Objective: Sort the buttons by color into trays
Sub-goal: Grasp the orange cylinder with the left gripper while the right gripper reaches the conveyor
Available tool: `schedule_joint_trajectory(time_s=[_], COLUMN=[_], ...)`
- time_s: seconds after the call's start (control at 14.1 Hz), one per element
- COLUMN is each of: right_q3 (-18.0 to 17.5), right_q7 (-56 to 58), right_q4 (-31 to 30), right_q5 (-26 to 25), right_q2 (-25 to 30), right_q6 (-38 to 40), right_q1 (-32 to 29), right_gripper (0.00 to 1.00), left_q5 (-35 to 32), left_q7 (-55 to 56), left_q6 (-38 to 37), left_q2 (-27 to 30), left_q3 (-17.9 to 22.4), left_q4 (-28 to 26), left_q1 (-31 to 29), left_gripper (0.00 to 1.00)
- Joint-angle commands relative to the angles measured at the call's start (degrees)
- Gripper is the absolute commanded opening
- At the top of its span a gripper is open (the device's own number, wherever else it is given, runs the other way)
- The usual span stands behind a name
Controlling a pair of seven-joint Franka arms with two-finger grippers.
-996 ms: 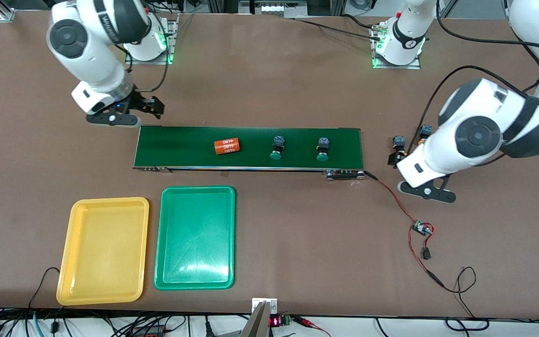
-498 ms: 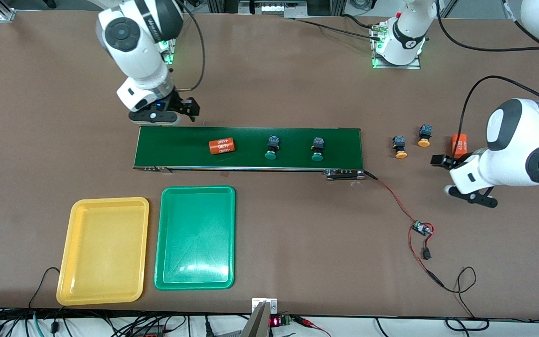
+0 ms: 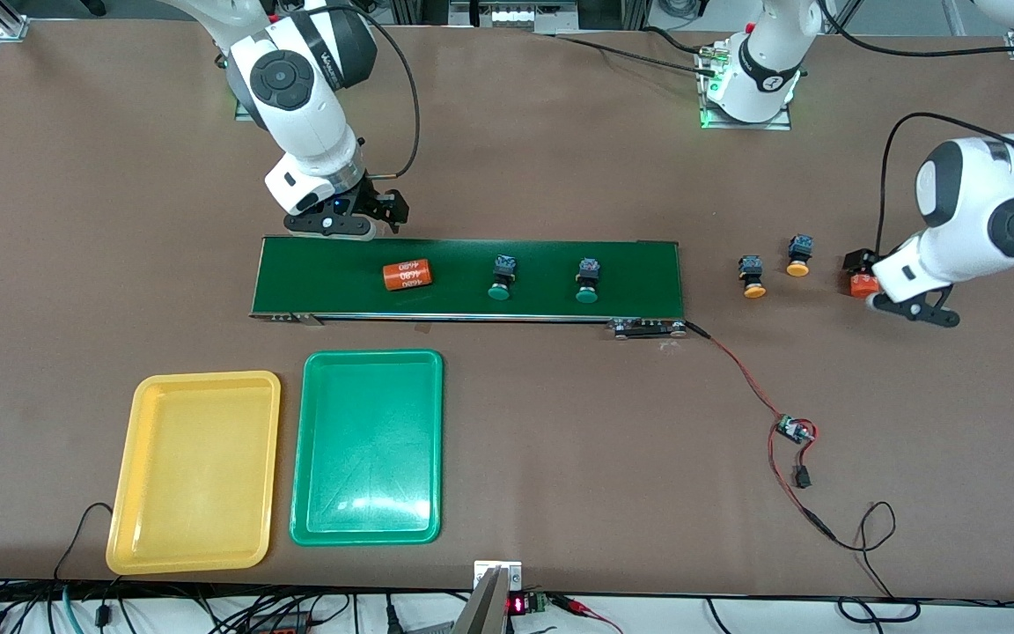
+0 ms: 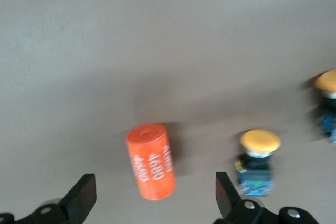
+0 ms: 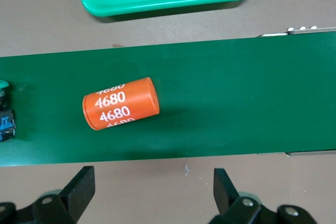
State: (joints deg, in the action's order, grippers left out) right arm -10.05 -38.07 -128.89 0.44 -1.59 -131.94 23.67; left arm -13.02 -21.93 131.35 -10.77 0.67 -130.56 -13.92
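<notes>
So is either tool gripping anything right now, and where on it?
Nothing is held. The left tool is open above an orange cylinder on the table; the right tool is open by the belt's edge.

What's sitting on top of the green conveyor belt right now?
On the conveyor belt: an orange cylinder with white print and two green buttons. Nothing hides the belt's top.

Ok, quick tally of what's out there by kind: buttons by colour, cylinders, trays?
Green buttons: 2, on the belt
Yellow buttons: 2, on the table by the left arm's end
Orange cylinders: 2
Trays: 2, yellow and green, both with nothing in them
Total: 8
</notes>
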Motion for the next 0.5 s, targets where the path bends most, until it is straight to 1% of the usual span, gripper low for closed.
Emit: schedule_joint_trajectory(time_s=[0.0, 0.14, 0.21, 0.28, 0.43], right_q3=[0.47, 0.47, 0.47, 0.47, 0.47], right_q7=[-0.95, -1.04, -1.56, -2.18, -2.27], right_q4=[0.66, 0.92, 1.01, 1.27, 1.36], right_q5=[0.17, 0.26, 0.44, 0.44, 0.44], right_q2=[-0.43, -1.30, -1.66, -1.75, -2.01], right_q6=[-0.25, -1.56, -2.09, -2.09, -2.01], right_q1=[0.68, 1.11, 1.12, 1.12, 1.12], right_gripper=[1.00, 1.00, 1.00, 1.00, 1.00], left_q5=[1.50, 1.50, 1.50, 1.50, 1.50], left_q7=[-3.38, -4.08, -5.74, -6.63, -6.81], left_q6=[3.37, 8.54, 10.31, 10.76, 10.94], left_q2=[1.89, 1.28, 0.41, -0.21, -1.53], left_q3=[3.02, 3.02, 3.36, 4.06, 4.16], left_q4=[-4.60, -7.59, -7.86, -7.87, -7.87], left_q1=[1.62, 1.36, 1.35, 1.62, 1.09], left_gripper=[1.00, 1.00, 1.00, 1.00, 1.00])
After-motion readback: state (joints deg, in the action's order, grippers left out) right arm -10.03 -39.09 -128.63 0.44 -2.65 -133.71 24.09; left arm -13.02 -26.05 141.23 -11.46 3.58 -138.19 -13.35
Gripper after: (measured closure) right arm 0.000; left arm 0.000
